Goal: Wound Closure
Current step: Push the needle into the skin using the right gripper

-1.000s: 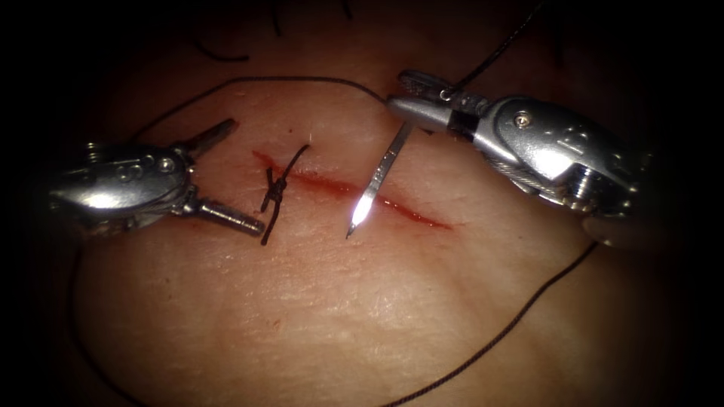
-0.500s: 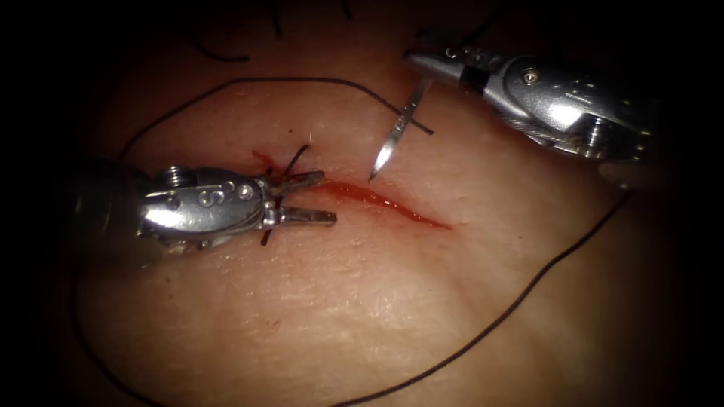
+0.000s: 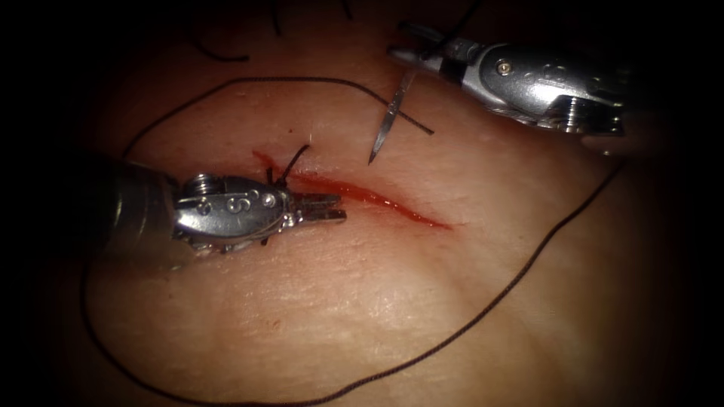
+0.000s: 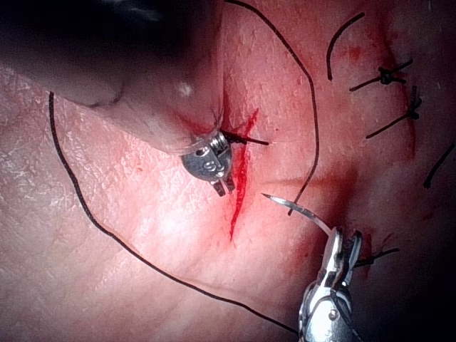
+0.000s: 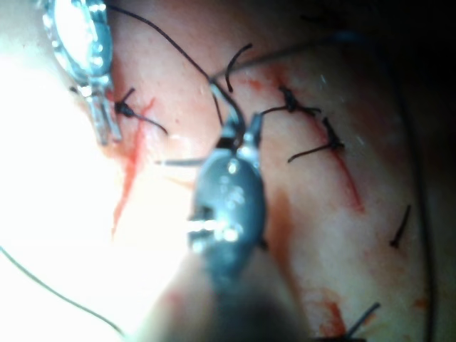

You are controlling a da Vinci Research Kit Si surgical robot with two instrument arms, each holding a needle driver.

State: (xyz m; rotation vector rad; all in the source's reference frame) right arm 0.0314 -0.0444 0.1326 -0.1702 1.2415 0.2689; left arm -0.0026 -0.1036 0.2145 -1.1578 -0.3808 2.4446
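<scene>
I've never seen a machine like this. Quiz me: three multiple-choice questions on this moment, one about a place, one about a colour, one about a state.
1. Where is the left gripper?
A) at the left end of the cut, by the knot
B) at the cut's right end
C) up in the air, far from the cut

2. What colour is the thread?
A) white
B) dark
C) green

3. What state is the right gripper in?
A) open and empty
B) shut on the needle
C) shut on the knot

Answers:
1 A: it lies beside the knot; what it holds cannot be told.
2 B: a dark loop lies over the tissue.
3 B: it grips the needle near its back end, with the tip clear of the tissue.
</scene>
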